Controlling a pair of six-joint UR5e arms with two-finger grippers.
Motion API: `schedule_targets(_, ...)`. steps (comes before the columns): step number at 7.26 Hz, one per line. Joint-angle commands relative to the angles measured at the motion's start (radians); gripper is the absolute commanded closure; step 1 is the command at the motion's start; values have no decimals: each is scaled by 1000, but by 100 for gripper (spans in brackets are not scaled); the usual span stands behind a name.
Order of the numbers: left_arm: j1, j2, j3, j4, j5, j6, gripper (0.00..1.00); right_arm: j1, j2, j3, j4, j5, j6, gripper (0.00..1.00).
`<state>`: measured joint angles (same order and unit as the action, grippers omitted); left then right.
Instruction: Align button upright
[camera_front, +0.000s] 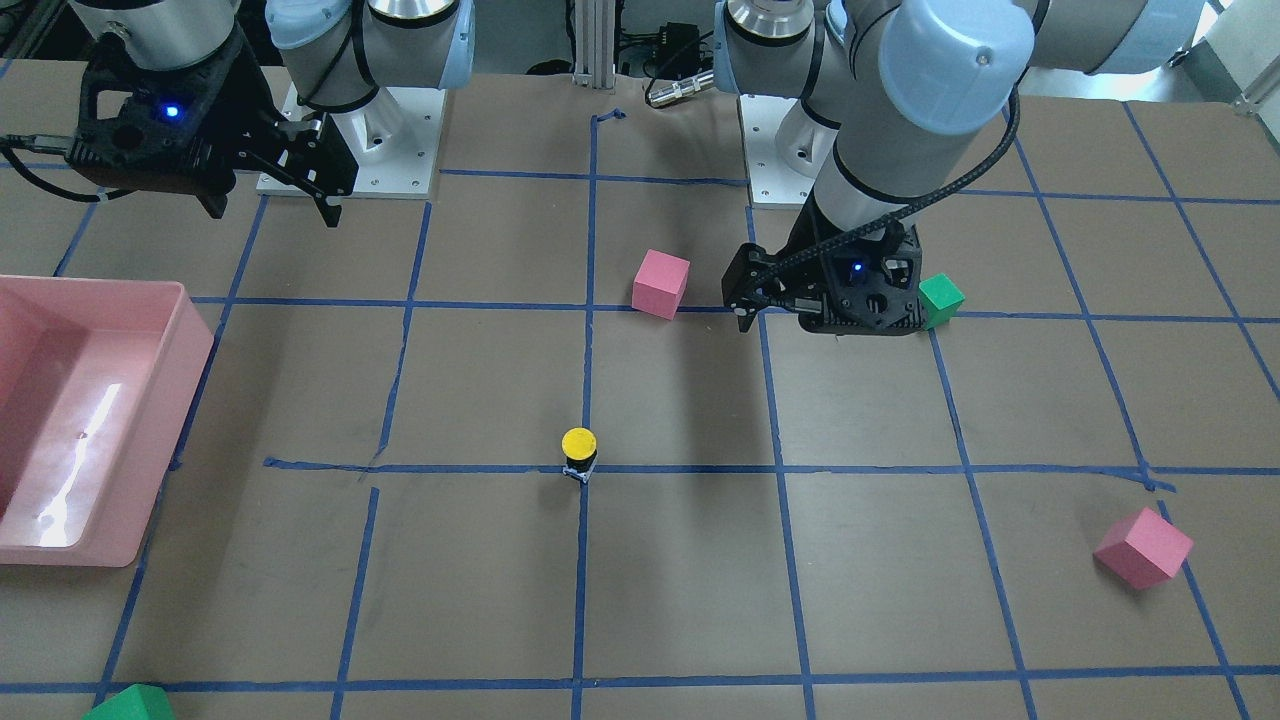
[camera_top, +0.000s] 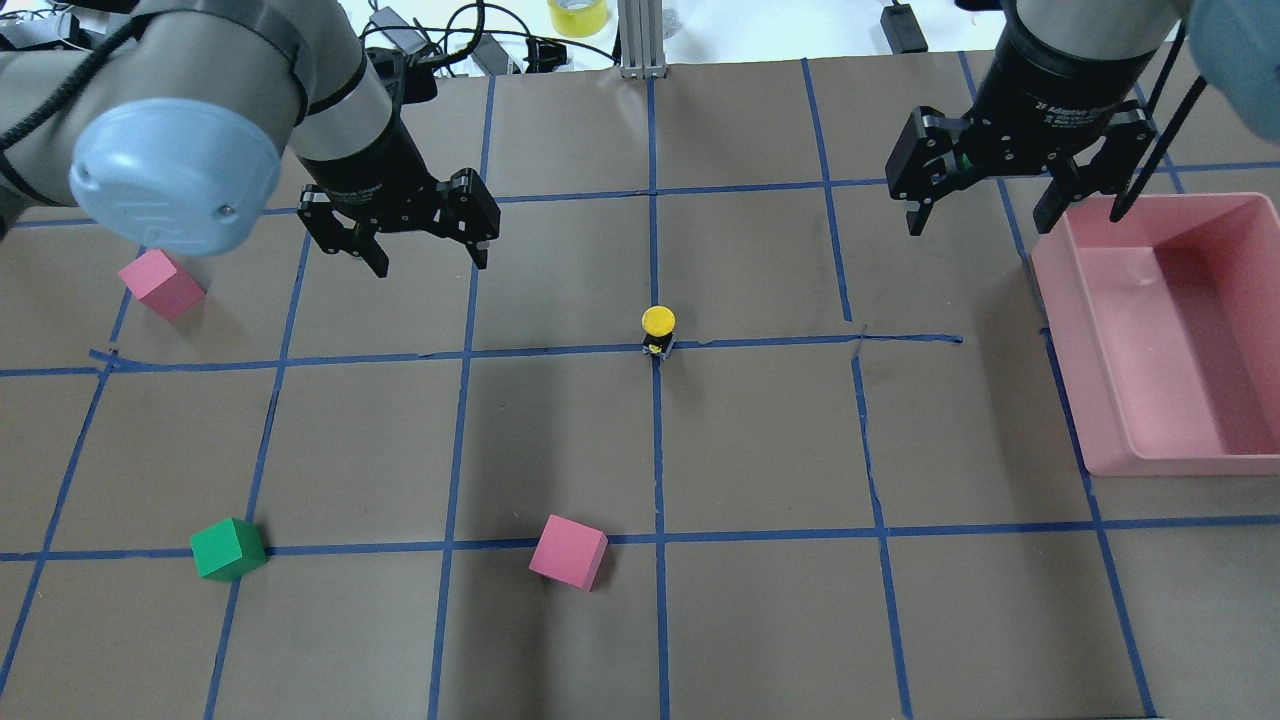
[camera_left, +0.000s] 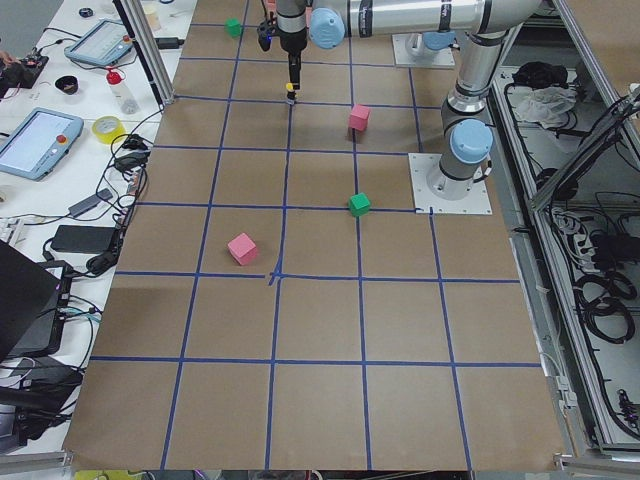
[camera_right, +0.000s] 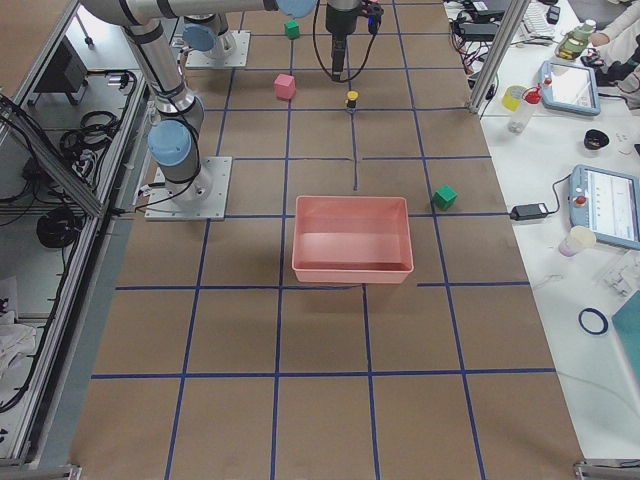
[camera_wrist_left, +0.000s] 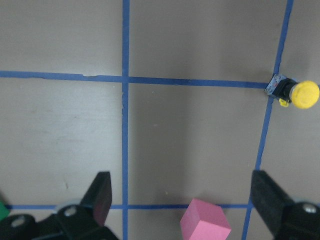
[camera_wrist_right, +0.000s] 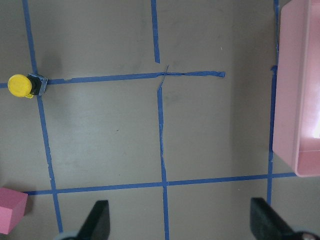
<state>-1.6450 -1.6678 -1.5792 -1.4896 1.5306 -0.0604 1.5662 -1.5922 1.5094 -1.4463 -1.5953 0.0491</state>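
The button (camera_top: 658, 330) stands upright on a blue tape crossing at mid-table, yellow cap on top, black body and small base block below. It also shows in the front view as the button (camera_front: 579, 455); each wrist view catches it near an edge, the button (camera_wrist_left: 295, 93) and the button (camera_wrist_right: 25, 85). My left gripper (camera_top: 430, 262) hovers open and empty, left of the button and well apart from it. My right gripper (camera_top: 980, 222) hangs open and empty at the far right, beside the pink bin.
A pink bin (camera_top: 1062, 350) sits at the table's right. Two pink cubes (camera_top: 160, 283) (camera_top: 568, 552) and a green cube (camera_top: 228, 548) lie on the left half. Another green cube (camera_front: 130, 703) sits by the far edge.
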Motion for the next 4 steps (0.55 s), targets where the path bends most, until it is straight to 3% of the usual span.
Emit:
schedule_targets(1, -7, 51, 67, -58, 23, 69, 0, 0, 0, 0, -3, 0, 2, 0)
schedule_targets(4, -7, 115, 60, -51, 19, 113, 0, 1, 3, -6, -11, 11, 11, 0)
